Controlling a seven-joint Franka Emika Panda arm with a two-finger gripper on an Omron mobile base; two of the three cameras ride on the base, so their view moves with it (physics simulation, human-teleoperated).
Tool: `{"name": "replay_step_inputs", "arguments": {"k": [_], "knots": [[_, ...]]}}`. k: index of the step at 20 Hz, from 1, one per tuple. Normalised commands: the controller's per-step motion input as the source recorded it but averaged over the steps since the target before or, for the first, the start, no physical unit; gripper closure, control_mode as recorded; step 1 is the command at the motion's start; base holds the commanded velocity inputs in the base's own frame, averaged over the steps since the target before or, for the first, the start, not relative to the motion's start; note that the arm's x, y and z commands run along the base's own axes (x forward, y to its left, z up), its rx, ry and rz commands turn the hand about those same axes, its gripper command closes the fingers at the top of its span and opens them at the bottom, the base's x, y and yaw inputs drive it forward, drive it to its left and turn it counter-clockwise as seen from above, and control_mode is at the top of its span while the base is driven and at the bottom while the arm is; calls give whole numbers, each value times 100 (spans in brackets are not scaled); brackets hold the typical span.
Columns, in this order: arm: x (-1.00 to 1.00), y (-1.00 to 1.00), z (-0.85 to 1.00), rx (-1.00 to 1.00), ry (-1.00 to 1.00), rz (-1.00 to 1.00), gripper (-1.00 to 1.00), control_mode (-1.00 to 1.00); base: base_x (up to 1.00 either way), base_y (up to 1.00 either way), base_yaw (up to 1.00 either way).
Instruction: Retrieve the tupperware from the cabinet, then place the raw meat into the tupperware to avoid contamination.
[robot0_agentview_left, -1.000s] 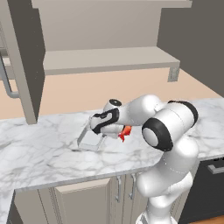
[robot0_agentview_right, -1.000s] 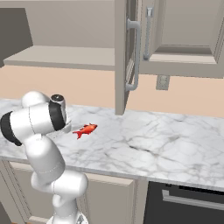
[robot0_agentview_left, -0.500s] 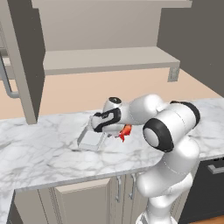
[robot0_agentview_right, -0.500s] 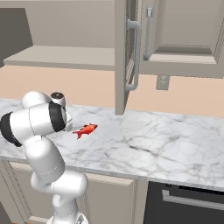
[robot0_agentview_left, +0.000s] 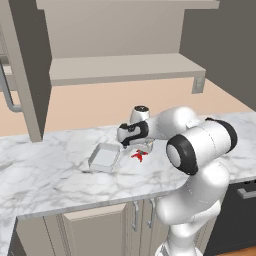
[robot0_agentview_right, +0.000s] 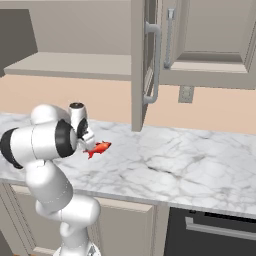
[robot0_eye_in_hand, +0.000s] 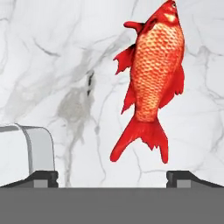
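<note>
Claw: your gripper (robot0_eye_in_hand: 111, 177) is wide open, holding nothing.
Risk: the red fish-shaped raw meat (robot0_eye_in_hand: 151, 83) may skid away from the translucent rectangular plastic tupperware (robot0_agentview_left: 104, 157).

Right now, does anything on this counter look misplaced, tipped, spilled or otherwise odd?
One thing: the red fish lies bare on the marble counter, beside the shallow plastic container, not in it. The open gripper hovers over the fish. The container sits flat and the cabinet door stands open. Nothing looks spilled or damaged.
</note>
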Motion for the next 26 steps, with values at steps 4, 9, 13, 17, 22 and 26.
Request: {"name": "replay_step_inputs", "arguments": {"k": [4, 9, 13, 17, 22, 26], "knots": [[3, -76, 0, -4, 8, -24, -100, -100, 0, 0, 0], [6, -32, -13, -2, -1, -9, -100, -100, 0, 0, 0], [5, -5, -1, 0, 0, 0, -100, -100, 0, 0, 0], [36, -9, -10, 0, 0, 0, -100, -100, 0, 0, 0], [23, -16, -11, 0, 2, 0, -100, -100, 0, 0, 0], [23, -9, -20, 0, 1, 0, -100, -100, 0, 0, 0]]}}
